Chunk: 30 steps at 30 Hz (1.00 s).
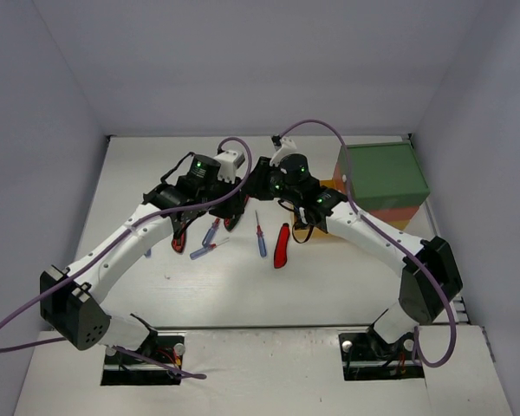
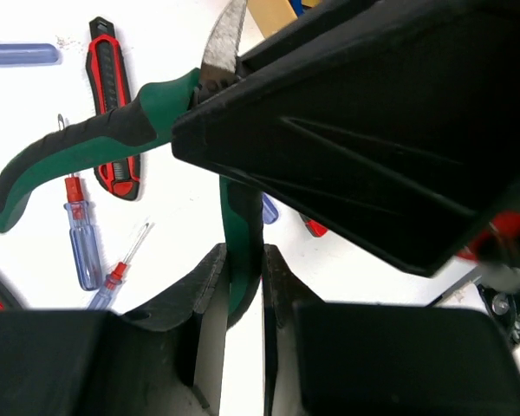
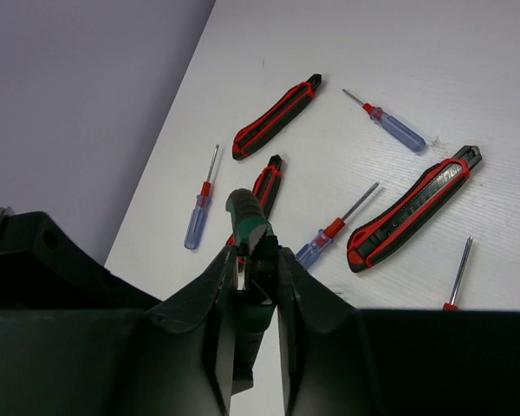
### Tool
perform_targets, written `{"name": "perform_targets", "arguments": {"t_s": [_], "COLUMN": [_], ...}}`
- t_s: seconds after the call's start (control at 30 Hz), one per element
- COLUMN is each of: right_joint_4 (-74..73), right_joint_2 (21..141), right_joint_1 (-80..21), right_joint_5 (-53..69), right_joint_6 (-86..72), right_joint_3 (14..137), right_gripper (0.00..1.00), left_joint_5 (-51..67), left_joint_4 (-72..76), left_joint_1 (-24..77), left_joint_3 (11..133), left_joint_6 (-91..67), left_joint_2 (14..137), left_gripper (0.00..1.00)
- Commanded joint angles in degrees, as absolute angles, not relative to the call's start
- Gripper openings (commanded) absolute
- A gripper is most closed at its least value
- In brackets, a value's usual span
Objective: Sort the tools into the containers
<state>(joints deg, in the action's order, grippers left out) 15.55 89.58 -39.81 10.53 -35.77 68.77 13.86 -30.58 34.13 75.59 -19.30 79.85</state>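
Right wrist, grip: we are seeing the right gripper (image 3: pixel 253 260) clamping both fingers on the pliers (image 3: pixel 247 218), up off the table (image 3: pixel 503 52).
Right wrist, axis: a green and black end is poking out of the fingers toward the top of the frame. The rest is running down between them, partly showing.
Right wrist, unclear: we cannot tell which end of the pliers this is. A knife (image 3: pixel 265 184) is lying partly behind it.
Left wrist, grip: the left gripper (image 2: pixel 241 286) is pinching one green handle, closed tight on it.
Left wrist, axis: the pliers are standing lengthwise up the frame, with the grey nose pointing at the top edge and the free handle sweeping out to the left.
Left wrist, hidden: the right gripper is covering the pivot, and the top edge is cutting off the nose tip.
Top, place: both grippers are meeting over the far middle of the table, left of the drawer unit (image 1: pixel 386 173).
Top, hidden: we are not making out the pliers under the wrists.
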Motion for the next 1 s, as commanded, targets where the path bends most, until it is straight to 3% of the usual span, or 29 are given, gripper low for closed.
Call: {"name": "perform_targets", "arguments": {"t_s": [0.0, 0.1, 0.17, 0.2, 0.3, 0.63, 0.97], "right_joint_4": [19.7, 19.6, 19.0, 18.1, 13.3, 3.1, 3.4], "right_joint_2": [88.4, 87.3, 85.3, 84.4, 82.2, 75.2, 83.4], "right_joint_1": [-40.1, -40.1, -39.9, -39.8, -39.9, -40.0, -40.0], "right_joint_5": [10.8, 10.1, 9.0, 8.0, 2.9, -24.4, -39.9], "right_joint_6": [-34.2, -32.7, -29.5, -27.5, -20.4, -1.0, 9.1], "right_joint_3": [70.5, 69.6, 68.8, 68.5, 68.7, 65.6, 64.4], "right_gripper": [0.02, 0.00, 0.00, 0.00, 0.00, 0.00, 0.00], "left_joint_5": [14.5, 13.8, 11.5, 10.4, 6.4, -4.9, -4.3], "left_joint_4": [-24.5, -24.6, -25.2, -25.8, -27.7, -31.5, -33.1], "left_joint_1": [34.3, 34.3, 34.3, 34.3, 34.3, 32.1, 29.1], "left_joint_3": [76.4, 76.1, 75.9, 75.9, 76.1, 74.1, 73.1], "left_joint_6": [-17.2, -17.2, -17.2, -17.2, -17.6, -21.6, -22.4], "left_joint_2": [76.5, 76.6, 76.7, 76.8, 77.0, 74.7, 74.8], "left_gripper": [0.00, 0.13, 0.46, 0.58, 0.71, 0.75, 0.75]}}
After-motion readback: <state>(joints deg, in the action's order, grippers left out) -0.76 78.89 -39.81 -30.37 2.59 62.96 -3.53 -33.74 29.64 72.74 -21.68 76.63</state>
